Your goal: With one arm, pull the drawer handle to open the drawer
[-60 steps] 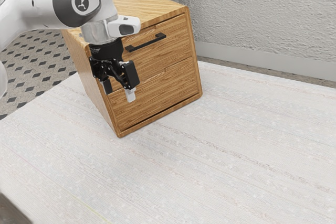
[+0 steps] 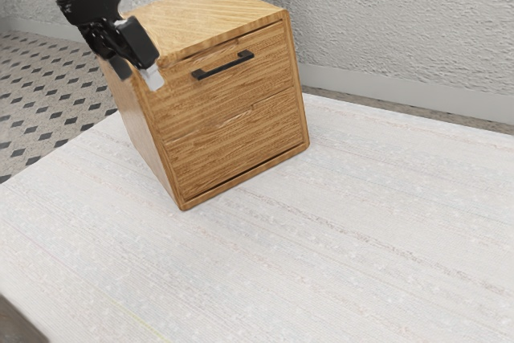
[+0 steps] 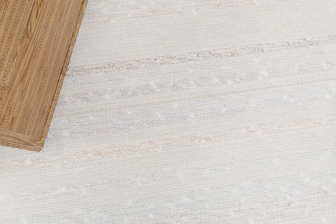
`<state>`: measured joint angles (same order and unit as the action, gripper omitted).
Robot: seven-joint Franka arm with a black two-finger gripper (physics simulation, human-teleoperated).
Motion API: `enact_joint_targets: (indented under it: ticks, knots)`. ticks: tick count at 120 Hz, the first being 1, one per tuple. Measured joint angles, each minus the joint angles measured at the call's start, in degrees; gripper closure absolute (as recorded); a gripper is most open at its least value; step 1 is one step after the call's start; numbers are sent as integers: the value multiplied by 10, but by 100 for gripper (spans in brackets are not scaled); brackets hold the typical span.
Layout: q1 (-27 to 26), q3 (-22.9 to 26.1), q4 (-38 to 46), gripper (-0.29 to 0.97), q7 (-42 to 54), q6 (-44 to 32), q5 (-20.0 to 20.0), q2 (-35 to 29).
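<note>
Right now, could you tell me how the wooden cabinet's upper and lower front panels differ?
The upper oak-coloured panel carries a black bar handle; the lower oak-coloured panel is bare. The upper one is nearer the black pincer; the lower one nearer the white table. Both look flush.

a homelike room: patterned floor tiles [image 2: 46,86], textured wall [image 2: 385,14].

The wooden cabinet [image 2: 217,102] stands at the table's [image 2: 361,238] far corner on the exterior view's left and blocks that part, with the wall [image 2: 401,14] beyond the far edge. From its front face to the near edge and toward the exterior view's right the tabletop lies free. The room before the drawer handle [image 2: 222,65] is unblocked; the gripper [image 2: 136,72] hangs off the cabinet's upper front corner, apart from the handle.
</note>
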<state>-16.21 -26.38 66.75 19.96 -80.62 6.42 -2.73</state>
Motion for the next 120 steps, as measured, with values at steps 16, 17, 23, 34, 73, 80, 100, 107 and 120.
enact_joint_targets:
  ticks: [16,17,23,34,73,80,100,107,120]
  knots:
    - [19,15,-30,0,61,-94,-12,77]
    - [17,15,-36,0,64,-99,-12,84]
    - [-12,17,-64,0,82,-125,-14,124]
    - [4,68,-91,0,109,-165,-15,180]
    - [73,131,-111,0,169,-183,-53,205]
    - [65,131,-137,0,169,-164,-67,218]
    - [62,131,-173,0,153,-110,-102,260]
    - [61,130,-190,0,145,-95,-114,276]
    - [57,129,-219,0,132,-76,-133,297]
